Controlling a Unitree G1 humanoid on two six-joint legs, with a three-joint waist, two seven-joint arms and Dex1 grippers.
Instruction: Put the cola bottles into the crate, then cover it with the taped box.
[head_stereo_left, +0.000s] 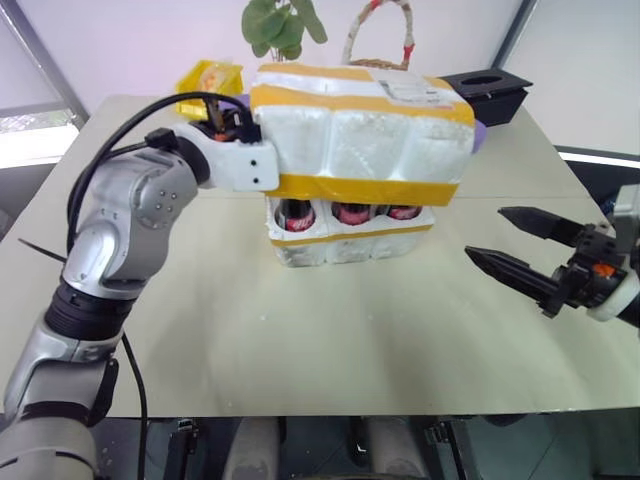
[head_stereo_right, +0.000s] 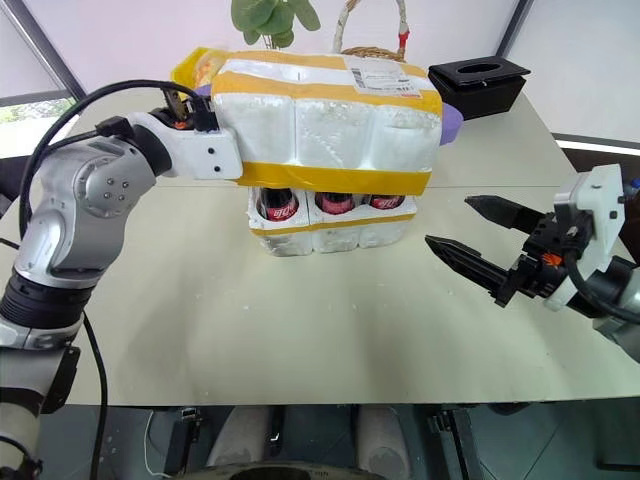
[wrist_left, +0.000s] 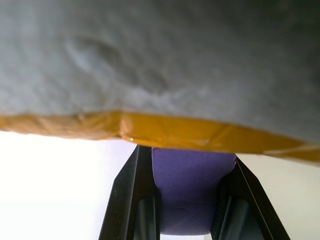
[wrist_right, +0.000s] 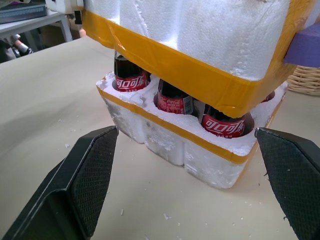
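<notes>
The taped box (head_stereo_left: 360, 140), white foam with yellow tape bands and a shipping label, hangs just above the crate (head_stereo_left: 350, 245) and covers the bottles' tops. Red labels of three cola bottles (head_stereo_left: 352, 212) show in the gap between box and crate. My left gripper (wrist_left: 186, 155) is at the box's left rear end. It is shut on a purple piece (wrist_left: 192, 180) under the box's taped edge, and its fingertips are hidden behind that edge. My right gripper (head_stereo_left: 484, 232) stands open to the right of the crate, apart from it, with nothing between its fingers.
Behind the box stand a woven basket (head_stereo_left: 378, 45), a black box (head_stereo_left: 488, 92), a yellow bin (head_stereo_left: 208, 85) and a plant (head_stereo_left: 280, 25). Foam crumbs lie on the beige table (head_stereo_left: 300, 330) around the crate.
</notes>
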